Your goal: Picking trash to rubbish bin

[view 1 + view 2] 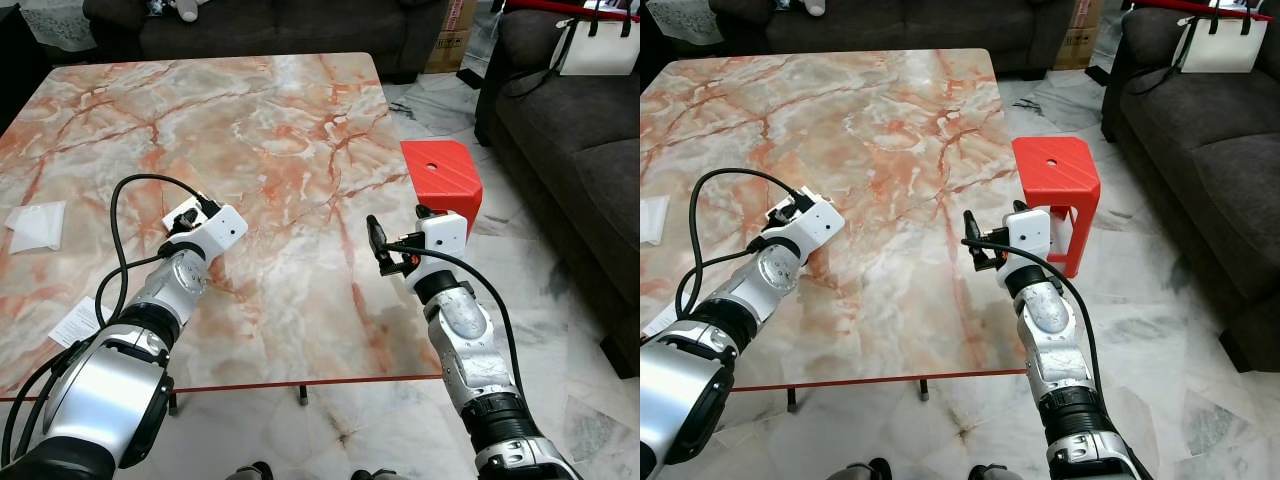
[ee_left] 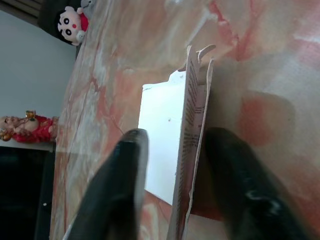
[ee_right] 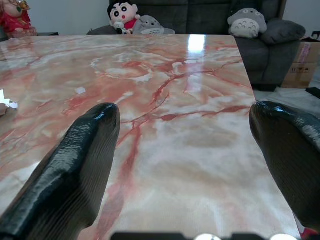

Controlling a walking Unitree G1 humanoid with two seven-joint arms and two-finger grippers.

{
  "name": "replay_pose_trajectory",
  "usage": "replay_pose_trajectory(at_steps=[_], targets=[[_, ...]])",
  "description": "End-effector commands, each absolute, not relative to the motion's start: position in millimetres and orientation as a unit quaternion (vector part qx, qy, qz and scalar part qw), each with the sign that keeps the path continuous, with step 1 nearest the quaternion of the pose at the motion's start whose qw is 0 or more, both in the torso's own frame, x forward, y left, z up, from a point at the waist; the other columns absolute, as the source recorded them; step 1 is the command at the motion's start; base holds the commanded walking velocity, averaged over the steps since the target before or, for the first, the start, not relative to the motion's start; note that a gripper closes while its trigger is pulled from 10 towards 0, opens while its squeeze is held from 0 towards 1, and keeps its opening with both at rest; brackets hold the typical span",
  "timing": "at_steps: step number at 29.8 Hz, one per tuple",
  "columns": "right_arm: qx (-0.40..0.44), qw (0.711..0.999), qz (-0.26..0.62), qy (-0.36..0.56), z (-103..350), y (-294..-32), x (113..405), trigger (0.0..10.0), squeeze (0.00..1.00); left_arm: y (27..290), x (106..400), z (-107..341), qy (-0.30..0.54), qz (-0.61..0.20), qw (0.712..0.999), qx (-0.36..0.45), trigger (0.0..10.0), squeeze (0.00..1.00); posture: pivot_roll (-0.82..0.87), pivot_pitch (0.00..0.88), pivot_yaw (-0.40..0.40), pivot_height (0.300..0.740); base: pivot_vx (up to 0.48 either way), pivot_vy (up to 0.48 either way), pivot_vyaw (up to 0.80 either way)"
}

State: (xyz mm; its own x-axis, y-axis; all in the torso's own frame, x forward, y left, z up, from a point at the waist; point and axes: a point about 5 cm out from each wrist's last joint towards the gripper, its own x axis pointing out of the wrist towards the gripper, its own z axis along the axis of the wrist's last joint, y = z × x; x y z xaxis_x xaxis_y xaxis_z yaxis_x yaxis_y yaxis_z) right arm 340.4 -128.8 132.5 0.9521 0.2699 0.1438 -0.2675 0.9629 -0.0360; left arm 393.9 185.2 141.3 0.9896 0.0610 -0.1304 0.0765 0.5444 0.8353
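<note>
Marble table [image 1: 280,120] with orange veining, both arms out over its near half. Left gripper [image 2: 172,195] is low at the tabletop, its two black fingers [image 2: 117,190] spread either side of a white paper slip [image 2: 167,145] with printed text along its edge; the slip stands on edge between them and touches the table. Whether the fingers actually press the slip cannot be told, a gap shows on one side, so the grip reads as parted around it, not clenched. In the left eye view the same slip [image 1: 183,216] peeks out just beyond the left wrist housing. Right gripper [image 3: 185,150] hovers above the table near its right edge, fingers [image 3: 80,165] wide apart, nothing between them. More trash on the table's left side: a crumpled white tissue [image 1: 36,226] and a flat paper receipt [image 1: 78,322] by the near edge, both well apart from the grippers. Red plastic stool [image 1: 441,180] stands on the floor just beside the table's right edge. Dark sofa [image 1: 575,140] at right, white handbag [image 1: 598,45] on it.
</note>
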Motion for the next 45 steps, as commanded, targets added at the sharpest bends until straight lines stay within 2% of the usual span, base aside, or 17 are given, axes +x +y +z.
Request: replay_pose_trajectory(at_steps=[1,25,27,28,29,30,31,32,37,39,45], targets=[[-0.010,0.987,0.139,-0.075,133.6,-128.2,340.1,10.0,0.00,191.5,392.4,138.8,0.082,0.003,0.871,0.484,0.0,0.00,-0.10,0.143,-0.001,0.740,0.000,0.000,0.00],[-0.006,0.987,0.140,-0.074,132.6,-122.9,342.9,10.0,0.00,192.8,388.4,134.0,0.063,0.007,0.867,0.495,0.0,0.00,-0.08,0.077,0.009,0.740,0.000,0.000,0.00],[0.001,0.988,0.131,-0.082,136.3,-121.9,346.1,10.0,0.00,188.9,388.2,143.7,0.002,0.022,0.872,0.488,0.0,0.00,-0.07,0.046,0.020,0.740,0.000,0.000,0.00],[0.001,0.988,0.131,-0.082,136.3,-121.9,346.1,10.0,0.00,188.9,388.2,143.7,0.002,0.022,0.872,0.488,0.0,0.00,-0.07,0.046,0.020,0.740,0.000,0.000,0.00],[0.004,0.988,0.127,-0.085,138.2,-120.7,348.4,10.0,0.00,187.9,387.5,150.3,-0.030,0.038,0.890,0.454,0.0,0.00,-0.07,0.029,0.024,0.740,0.000,0.000,0.00],[0.008,0.988,0.123,-0.089,140.1,-120.7,349.5,10.0,0.00,186.5,386.5,154.4,-0.051,0.042,0.897,0.437,7.7,0.00,-0.06,0.022,0.026,0.740,0.000,0.000,0.00],[0.008,0.988,0.123,-0.089,140.1,-120.7,349.5,10.0,0.00,186.5,386.5,154.4,-0.051,0.042,0.897,0.437,7.7,0.00,-0.06,0.022,0.026,0.740,0.000,0.000,0.00],[0.011,0.989,0.118,-0.094,142.8,-120.7,351.3,10.0,0.00,184.9,384.5,159.3,-0.077,0.047,0.909,0.407,10.0,0.00,-0.06,0.008,0.031,0.740,0.000,0.000,0.00],[0.018,0.989,0.101,-0.107,149.8,-121.8,355.7,10.0,0.00,182.1,378.6,165.3,-0.111,0.052,0.935,0.334,10.0,0.00,-0.05,0.000,0.039,0.740,0.000,0.000,0.00],[0.024,0.989,0.089,-0.119,156.0,-123.6,358.2,10.0,0.00,182.4,374.3,168.5,-0.131,0.063,0.952,0.269,10.0,0.00,-0.05,0.000,0.043,0.740,0.000,0.000,0.00],[0.026,0.987,0.082,-0.136,164.7,-127.8,361.3,10.0,0.00,190.7,364.9,176.5,-0.172,0.091,0.962,0.190,10.0,0.00,-0.04,0.000,0.039,0.740,0.000,0.000,0.00]])
